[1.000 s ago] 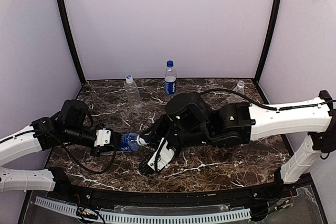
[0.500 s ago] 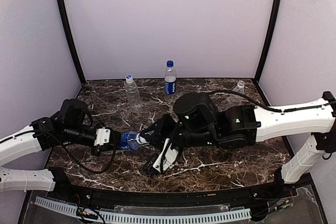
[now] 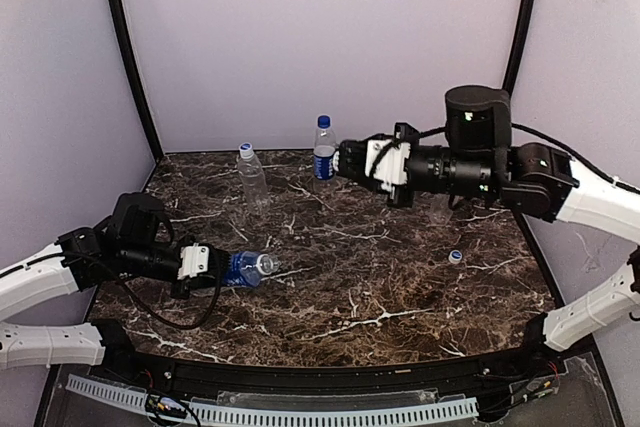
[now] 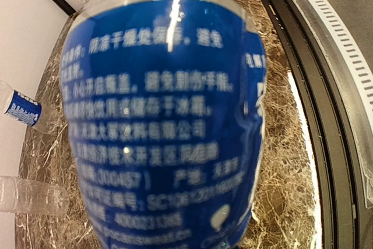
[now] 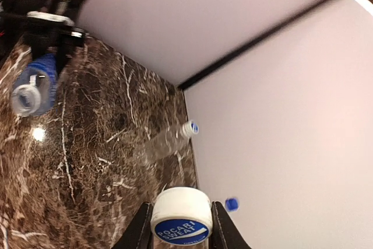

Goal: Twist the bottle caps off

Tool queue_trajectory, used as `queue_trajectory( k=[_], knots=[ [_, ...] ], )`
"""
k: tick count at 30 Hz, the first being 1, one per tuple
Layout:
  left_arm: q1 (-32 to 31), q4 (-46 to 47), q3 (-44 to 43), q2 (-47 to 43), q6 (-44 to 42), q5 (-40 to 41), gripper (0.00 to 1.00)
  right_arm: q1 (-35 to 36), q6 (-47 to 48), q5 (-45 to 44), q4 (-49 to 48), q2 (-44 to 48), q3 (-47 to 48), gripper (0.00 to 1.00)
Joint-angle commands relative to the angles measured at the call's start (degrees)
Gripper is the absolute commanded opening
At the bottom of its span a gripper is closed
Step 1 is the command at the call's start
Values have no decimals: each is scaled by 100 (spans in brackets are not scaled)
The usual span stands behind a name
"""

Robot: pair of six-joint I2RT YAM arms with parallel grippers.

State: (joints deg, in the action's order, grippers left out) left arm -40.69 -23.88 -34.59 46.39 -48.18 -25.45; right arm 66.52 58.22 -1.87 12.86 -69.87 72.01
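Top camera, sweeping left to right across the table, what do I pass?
Left gripper → upright unlabelled clear plastic bottle → upright blue-labelled clear plastic bottle → small loose blue-and-white round cap.

My feed shows a table (image 3: 400, 277) topped in dark brown marble pattern with white veins, glossy enough to throw back pale patches of light. I see a plain lilac-white back wall (image 3: 320, 37) and matching side walls (image 3: 50, 97) closing it in, with black curved posts (image 3: 128, 57) at both back corners. A black rail (image 3: 330, 377) and a slotted white strip (image 3: 300, 413) run along the near edge.
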Motion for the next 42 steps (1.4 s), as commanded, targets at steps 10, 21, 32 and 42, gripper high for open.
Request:
queue_trajectory(
  k=[10,21,32,42],
  knots=[
    [33,903,-25,-166,1189,367,15,-2651,-7242,690,3860,-2794,620,0],
    [50,881,52,-282,1144,375,16,-3117,-7424,610,3224,-3123,-325,0],
    [52,951,84,-289,1132,382,17,-3215,-7509,523,2821,-3461,-538,0],
    [52,1057,10,-209,1200,345,17,-3218,-7492,459,3115,-3570,-454,35]
  ],
)
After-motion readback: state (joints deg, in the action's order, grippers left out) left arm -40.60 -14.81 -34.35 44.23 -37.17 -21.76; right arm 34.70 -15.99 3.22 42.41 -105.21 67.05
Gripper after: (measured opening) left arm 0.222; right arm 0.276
